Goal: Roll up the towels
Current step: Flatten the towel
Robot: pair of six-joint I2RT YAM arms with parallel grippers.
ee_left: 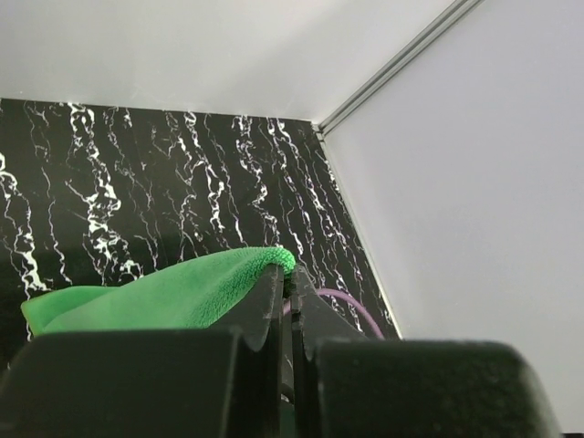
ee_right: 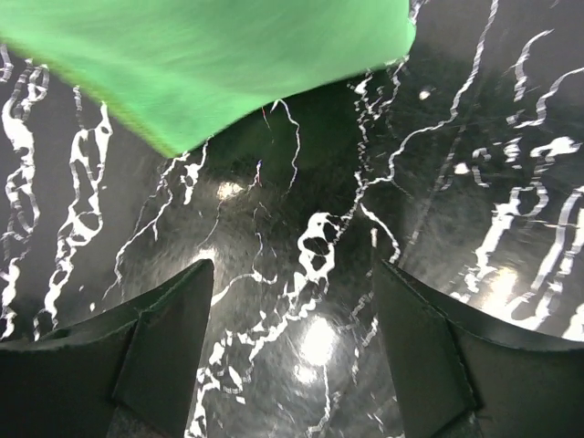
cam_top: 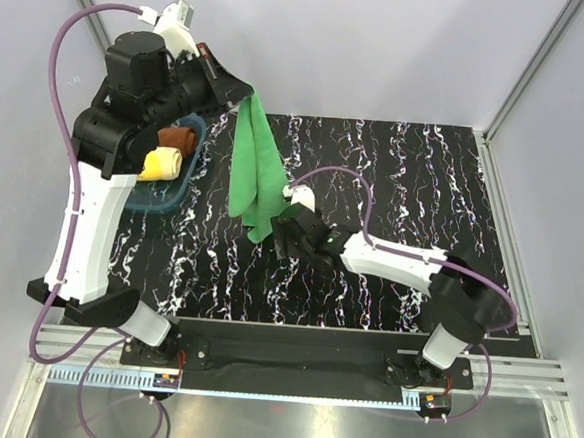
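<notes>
My left gripper (cam_top: 248, 98) is raised high and shut on a corner of the bright green towel (cam_top: 255, 171), which hangs down from it to just above the table. In the left wrist view the green towel (ee_left: 155, 297) is pinched at the fingertips (ee_left: 274, 283) of the gripper (ee_left: 290, 274). My right gripper (cam_top: 282, 240) is open and empty, low over the table by the towel's hanging bottom edge. In the right wrist view the towel (ee_right: 210, 64) hangs just beyond the open gripper (ee_right: 294, 274). The rust-brown towel (cam_top: 181, 135) and the pale yellow towel (cam_top: 161, 164) lie rolled in the tray.
A translucent teal tray (cam_top: 170, 197) sits at the table's left, partly under my left arm. The table top (cam_top: 405, 177) is black marble-patterned. White walls with metal rails close the back and right sides. A purple cable (cam_top: 335, 174) loops over my right arm.
</notes>
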